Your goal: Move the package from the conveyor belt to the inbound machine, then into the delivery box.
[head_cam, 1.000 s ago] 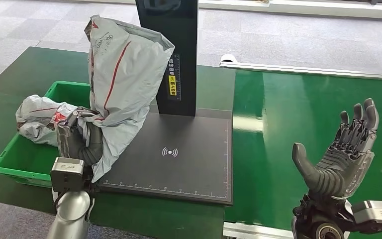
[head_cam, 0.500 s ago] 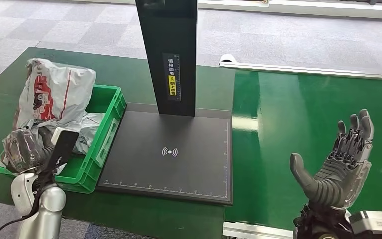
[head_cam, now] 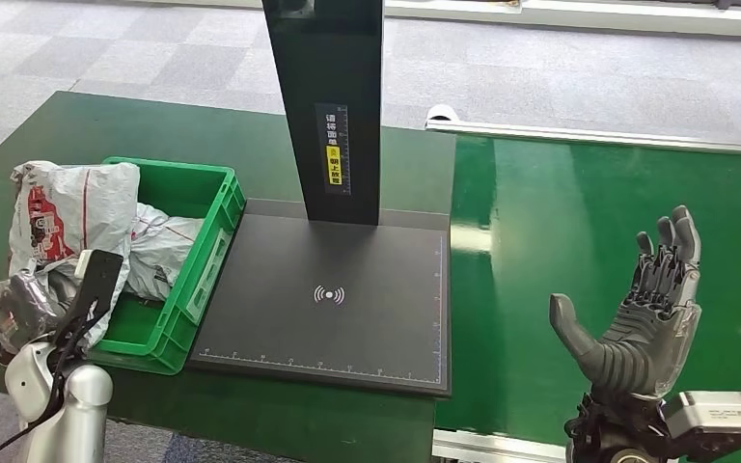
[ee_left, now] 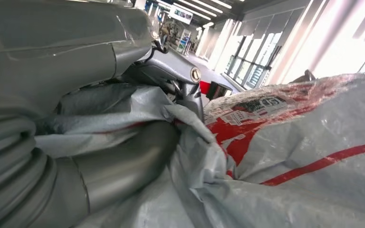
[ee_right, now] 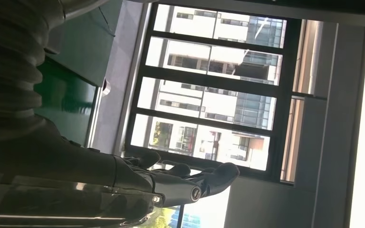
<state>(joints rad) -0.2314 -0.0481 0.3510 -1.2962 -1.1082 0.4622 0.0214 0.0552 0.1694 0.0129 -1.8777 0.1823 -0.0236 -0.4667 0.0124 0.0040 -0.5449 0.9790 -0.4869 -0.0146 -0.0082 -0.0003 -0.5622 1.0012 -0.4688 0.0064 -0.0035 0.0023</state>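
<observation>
The left hand (head_cam: pixel 21 301) grips the crumpled grey plastic package (head_cam: pixel 68 212) at the green plastic crate's (head_cam: pixel 198 260) outer edge; the right hand (head_cam: pixel 642 318) is released, fingers spread.

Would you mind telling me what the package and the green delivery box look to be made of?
The package looks like thin grey plastic film, a soft mailer bag: it crumples, creases and shines slightly, with red print. The left hand grips its lower end. The delivery box looks like rigid moulded plastic, glossy green, with a thick rim and ribbed wall.
</observation>
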